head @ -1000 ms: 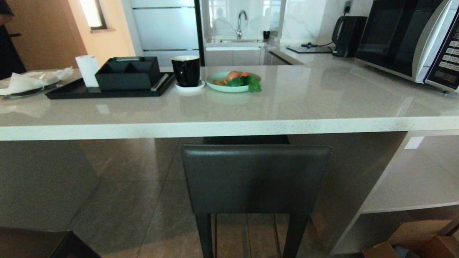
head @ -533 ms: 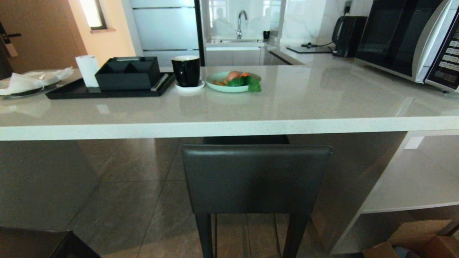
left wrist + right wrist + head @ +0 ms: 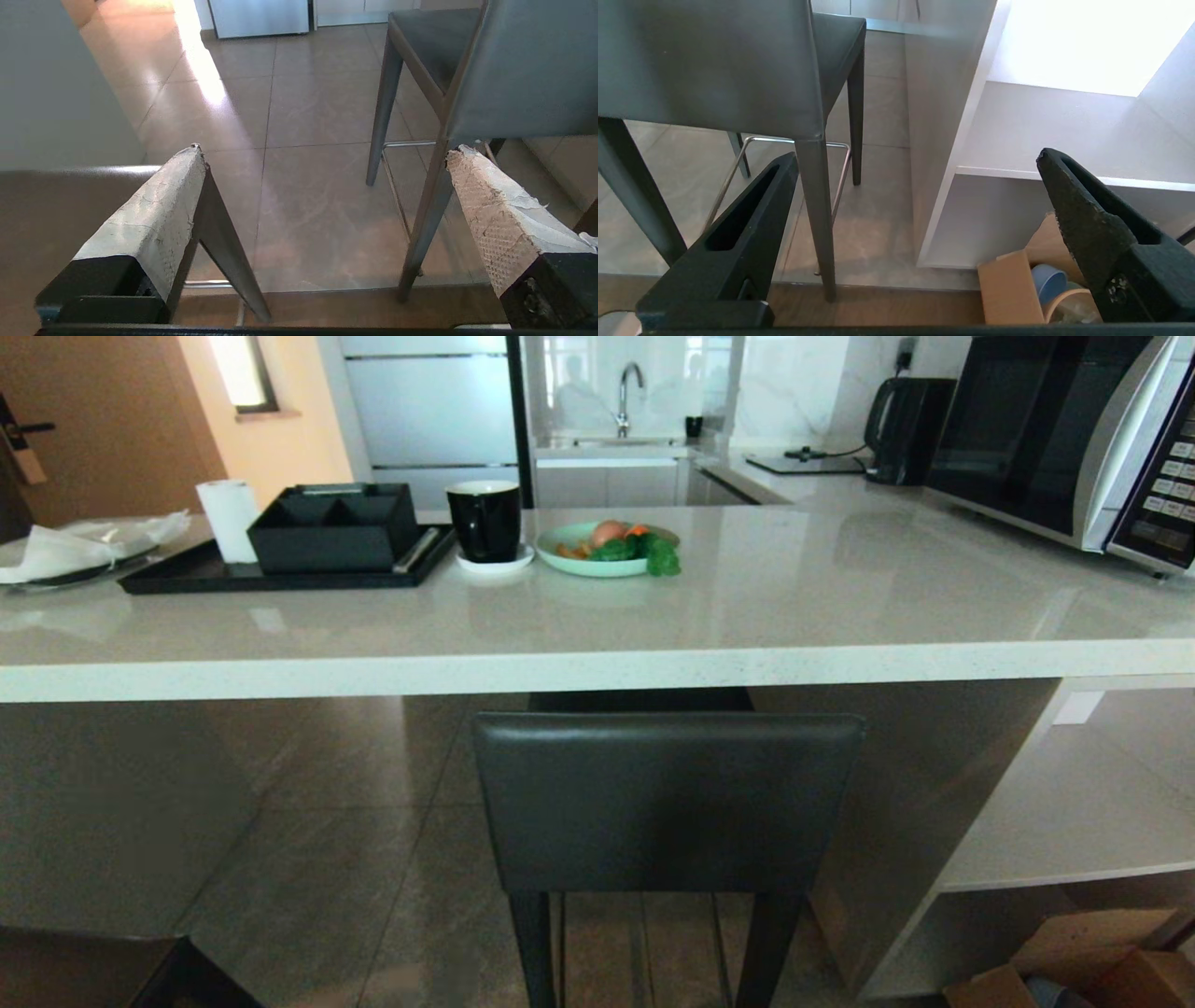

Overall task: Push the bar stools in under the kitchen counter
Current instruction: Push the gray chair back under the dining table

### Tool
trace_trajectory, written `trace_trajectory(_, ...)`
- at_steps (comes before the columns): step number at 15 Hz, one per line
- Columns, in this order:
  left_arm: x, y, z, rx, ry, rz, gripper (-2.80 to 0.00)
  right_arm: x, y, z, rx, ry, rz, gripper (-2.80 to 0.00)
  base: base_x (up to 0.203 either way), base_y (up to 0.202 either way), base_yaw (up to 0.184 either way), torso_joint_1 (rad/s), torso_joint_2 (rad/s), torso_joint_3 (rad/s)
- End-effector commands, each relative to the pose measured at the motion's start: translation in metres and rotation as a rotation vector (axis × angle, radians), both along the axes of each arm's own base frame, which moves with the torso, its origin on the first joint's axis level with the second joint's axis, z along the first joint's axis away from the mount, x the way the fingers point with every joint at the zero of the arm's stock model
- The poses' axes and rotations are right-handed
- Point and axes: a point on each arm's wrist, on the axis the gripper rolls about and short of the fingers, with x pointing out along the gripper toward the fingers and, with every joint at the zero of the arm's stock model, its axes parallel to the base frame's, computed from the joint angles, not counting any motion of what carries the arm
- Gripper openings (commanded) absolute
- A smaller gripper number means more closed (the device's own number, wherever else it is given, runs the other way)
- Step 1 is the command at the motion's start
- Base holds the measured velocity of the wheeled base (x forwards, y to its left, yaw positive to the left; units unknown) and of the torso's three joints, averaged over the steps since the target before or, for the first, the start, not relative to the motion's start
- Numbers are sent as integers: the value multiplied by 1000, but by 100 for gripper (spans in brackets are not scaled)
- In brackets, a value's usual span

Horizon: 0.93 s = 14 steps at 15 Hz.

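Robot is facing the kitchen counter (image 3: 597, 667), the desk here. One bar stool (image 3: 667, 798) is standing straight ahead: backrest just below the thick speckled edge, seat reaching in beneath the desk top. This one is looking close to home, though how deep the seat is sitting cannot be told from the head view.

A dark corner of the second stool (image 3: 177, 980) is showing at the lower left of the head view, nearer the robot and well apart from the desk edge. In the left wrist view a brown padded surface (image 3: 70, 210) is lying close under the fingers; probably that stool, not certain.

Neither arm is showing in the head view. Left gripper (image 3: 322, 154) is hanging low with jaws spread wide, holding nothing; the centre stool's legs and footrest bar (image 3: 406, 143) are ahead of it. Right gripper (image 3: 915, 161) is likewise wide apart and empty, beside the stool's rear leg, with the white side panel (image 3: 952, 130) and a cardboard box (image 3: 1008, 289) nearby.

Step in hand, as judged: between pushes, nothing in contact. Next move is probably calling for turning toward the left stool, squaring up behind its backrest and pushing level, watching the legs on the tiled floor (image 3: 308, 859).
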Motion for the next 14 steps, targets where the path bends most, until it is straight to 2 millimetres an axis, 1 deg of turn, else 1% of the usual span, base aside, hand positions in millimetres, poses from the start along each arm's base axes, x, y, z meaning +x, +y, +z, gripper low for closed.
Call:
trace_trajectory(1,0,0,0,-47,6,15,0,0,0,0,38,-1,-7,0,0,0,0,0,0,0)
trace_trajectory(3,1,0,0,-63,-10,25,0,0,-1,0,54,-3,-23,0,0,0,0,0,0,0)
trace_trajectory(6,1,0,0,40,-3,13,0,0,0,0,53,-3,-20,0,0,0,0,0,0,0)
trace_trajectory(9,1,0,0,-20,-7,22,0,0,-1,0,82,-2,-25,0,0,0,0,0,0,0)
trace_trajectory(12,1,0,0,-30,-5,22,0,0,-1,0,83,-2,-26,0,0,0,0,0,0,0)
trace_trajectory(13,1,0,0,-29,-4,20,0,0,-1,0,85,-2,-32,-88,0,0,0,0,0,0)
trace_trajectory(14,1,0,0,-25,-5,20,0,0,-1,0,83,-2,-32,-280,0,0,0,0,0,0)
